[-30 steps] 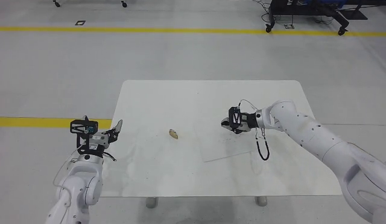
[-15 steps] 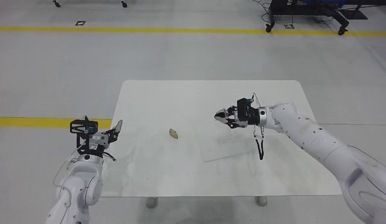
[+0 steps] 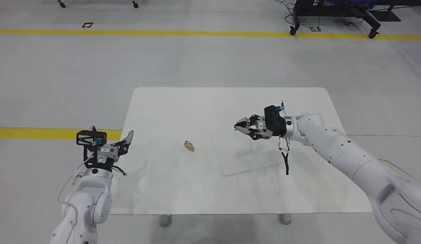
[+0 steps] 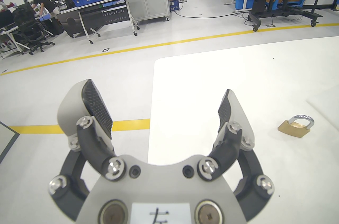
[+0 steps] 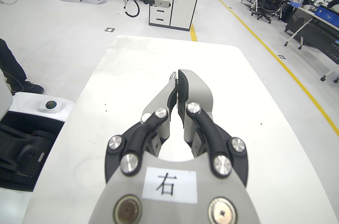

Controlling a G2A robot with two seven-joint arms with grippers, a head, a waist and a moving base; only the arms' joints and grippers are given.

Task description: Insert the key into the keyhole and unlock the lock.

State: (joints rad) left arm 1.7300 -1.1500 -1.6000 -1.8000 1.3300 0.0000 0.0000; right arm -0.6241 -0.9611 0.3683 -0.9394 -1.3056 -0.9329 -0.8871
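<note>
A brass padlock (image 3: pixel 189 145) with a silver shackle lies flat on the white table (image 3: pixel 223 106), left of centre; in the left wrist view the padlock (image 4: pixel 295 126) rests off to one side of the fingers. My right gripper (image 3: pixel 239 125) hovers over the table's middle, right of the padlock and pointing at it. In the right wrist view this gripper (image 5: pixel 177 77) is shut on a small silver key (image 5: pixel 172 75) whose tip peeks out. My left gripper (image 3: pixel 125 142) hangs open just off the table's left edge, and in its own view the left gripper (image 4: pixel 159 100) holds nothing.
A black cable loop (image 3: pixel 285 158) dangles from the right wrist over the table. Yellow floor lines (image 3: pixel 39 133) run past the table. Wheeled frames and racks (image 3: pixel 335 7) stand far behind.
The right gripper has risen off the table surface and moved a little left toward the padlock, levelling out. The left arm and the padlock have stayed put.
</note>
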